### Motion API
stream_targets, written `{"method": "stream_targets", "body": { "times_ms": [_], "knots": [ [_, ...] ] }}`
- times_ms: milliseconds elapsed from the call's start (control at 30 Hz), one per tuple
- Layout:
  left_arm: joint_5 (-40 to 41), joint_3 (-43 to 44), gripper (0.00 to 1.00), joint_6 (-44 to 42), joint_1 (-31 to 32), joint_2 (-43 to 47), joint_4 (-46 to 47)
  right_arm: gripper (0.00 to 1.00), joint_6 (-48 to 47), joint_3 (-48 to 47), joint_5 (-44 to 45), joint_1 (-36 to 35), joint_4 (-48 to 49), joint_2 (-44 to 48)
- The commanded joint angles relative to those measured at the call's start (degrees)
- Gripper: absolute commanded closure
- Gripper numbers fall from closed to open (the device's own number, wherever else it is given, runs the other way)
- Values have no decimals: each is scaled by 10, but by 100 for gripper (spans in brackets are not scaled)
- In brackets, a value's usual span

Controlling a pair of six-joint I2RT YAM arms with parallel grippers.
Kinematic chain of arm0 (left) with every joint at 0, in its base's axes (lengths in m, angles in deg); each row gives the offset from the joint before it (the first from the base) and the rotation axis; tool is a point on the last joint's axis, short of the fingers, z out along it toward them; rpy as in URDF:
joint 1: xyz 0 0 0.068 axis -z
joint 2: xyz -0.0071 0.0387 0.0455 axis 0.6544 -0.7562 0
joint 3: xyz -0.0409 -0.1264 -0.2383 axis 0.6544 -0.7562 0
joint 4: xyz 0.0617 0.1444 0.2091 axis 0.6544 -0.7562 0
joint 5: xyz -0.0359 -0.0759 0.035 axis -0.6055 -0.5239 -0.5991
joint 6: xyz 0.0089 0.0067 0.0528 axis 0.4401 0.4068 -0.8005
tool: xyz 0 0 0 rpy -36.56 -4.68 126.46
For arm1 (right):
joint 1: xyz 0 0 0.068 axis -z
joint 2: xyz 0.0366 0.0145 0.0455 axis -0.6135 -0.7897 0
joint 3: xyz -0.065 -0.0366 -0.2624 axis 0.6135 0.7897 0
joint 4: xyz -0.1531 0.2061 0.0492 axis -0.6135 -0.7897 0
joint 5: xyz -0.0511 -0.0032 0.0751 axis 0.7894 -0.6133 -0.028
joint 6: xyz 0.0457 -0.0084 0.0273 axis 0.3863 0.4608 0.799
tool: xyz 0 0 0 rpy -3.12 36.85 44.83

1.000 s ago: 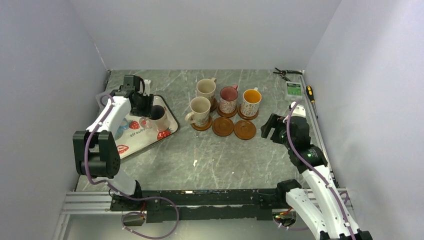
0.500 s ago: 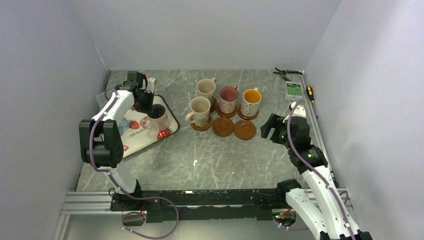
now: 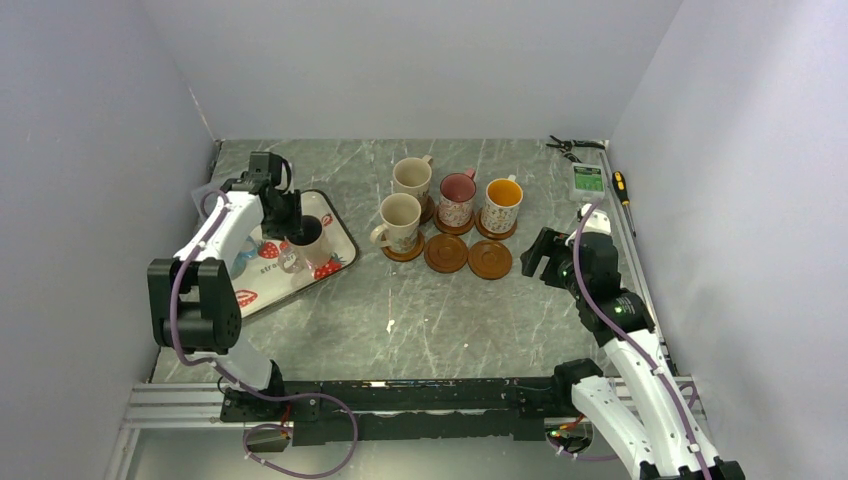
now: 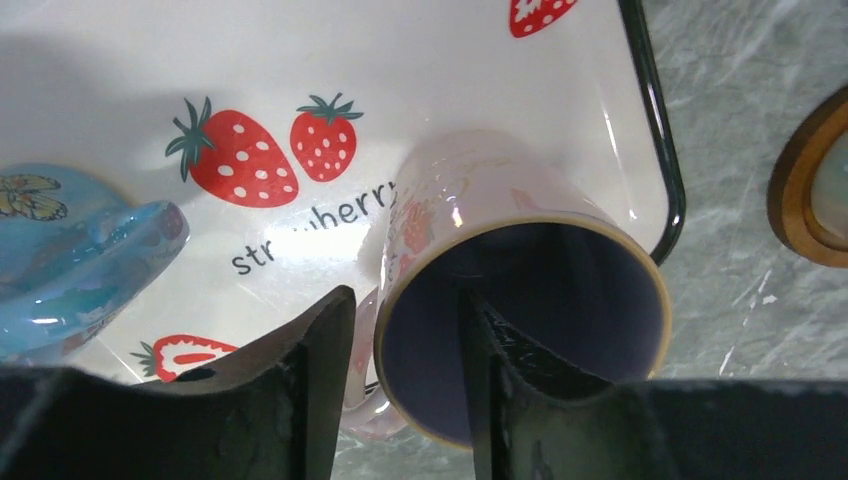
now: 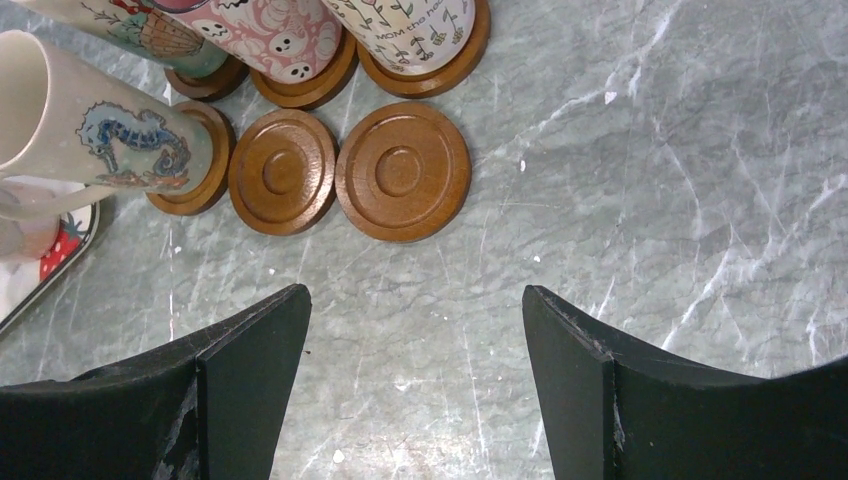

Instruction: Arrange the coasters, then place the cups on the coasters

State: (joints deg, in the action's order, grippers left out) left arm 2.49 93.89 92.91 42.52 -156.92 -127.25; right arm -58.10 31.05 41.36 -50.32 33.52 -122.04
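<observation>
A pink-patterned cup with a lavender inside (image 4: 580, 290) stands on the strawberry tray (image 4: 655, 130). My left gripper (image 4: 405, 295) is open astride the cup's wall, one finger inside and one outside by the handle, with gaps on both sides. From above, the left gripper (image 3: 297, 222) is over that cup (image 3: 308, 232). A blue cup (image 4: 70, 270) lies beside it on the tray. Several cups stand on coasters, among them a cream one (image 3: 401, 222) and an orange-lined one (image 3: 501, 203). Two bare coasters (image 3: 446, 253) (image 3: 490, 259) lie in front. My right gripper (image 5: 415, 290) hangs open over bare table near them.
Pliers (image 3: 575, 146), a screwdriver (image 3: 621, 186) and a small green-and-white device (image 3: 587, 179) lie at the back right corner. Grey walls close in the table on three sides. The tray (image 3: 250, 295) sits along the left wall.
The left gripper shifted only slightly and stayed over the lavender-lined cup's rim. That cup sits slightly further left than before. The right arm has not moved.
</observation>
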Motion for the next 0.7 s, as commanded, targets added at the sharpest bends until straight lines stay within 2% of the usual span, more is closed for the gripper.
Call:
{"method": "stream_targets", "body": {
  "times_ms": [0,167,333,367,500,667],
  "knots": [
    [-33,33,50,-9,1,17,6,18,-2,-20,10,2,5,3],
    [-53,59,54,-68,1,-25,9,18,4,-13,11,2,4,10],
    [-55,67,64,-83,1,-69,-9,18,2,-16,17,2,-3,15],
    [-62,65,67,-85,1,-69,-9,18,1,-17,20,2,-4,15],
    [-54,59,95,-81,1,-53,-7,18,0,-18,21,3,-7,17],
    [-33,73,97,-49,1,-10,-18,18,4,-18,13,2,1,17]
  ]
}}
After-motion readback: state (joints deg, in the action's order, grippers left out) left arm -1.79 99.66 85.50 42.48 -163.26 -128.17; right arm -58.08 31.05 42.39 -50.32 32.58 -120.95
